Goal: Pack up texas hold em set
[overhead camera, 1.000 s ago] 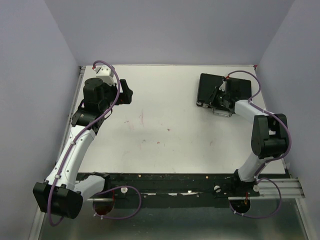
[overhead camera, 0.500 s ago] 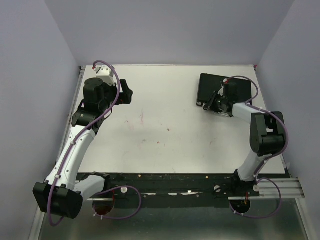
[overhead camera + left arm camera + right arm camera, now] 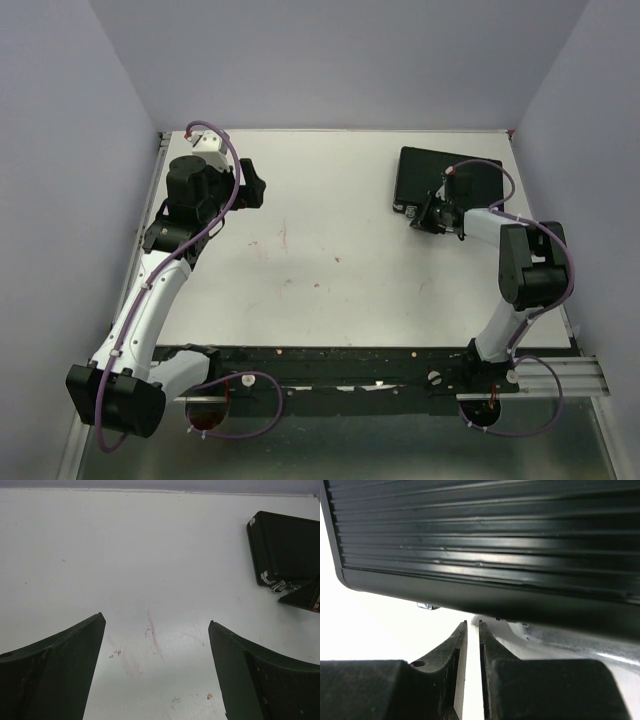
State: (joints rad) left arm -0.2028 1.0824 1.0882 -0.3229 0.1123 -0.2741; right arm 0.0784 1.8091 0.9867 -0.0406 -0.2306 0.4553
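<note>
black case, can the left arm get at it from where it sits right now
Probably not easily. Nothing lies on the table between the open left claw and the black case, but the case sits at the far right, and the right claw, shut, is at its near side.

Bright, even light. The white counter blows out in the right wrist view, and the ribbed black plastic case carries glare streaks, slightly blurred.

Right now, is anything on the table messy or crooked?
A little. Faint reddish smudges stain the middle of the white table. The closed black case at the far right sits slightly turned, not square with the table's edge. Nothing looks spilled or broken.
</note>
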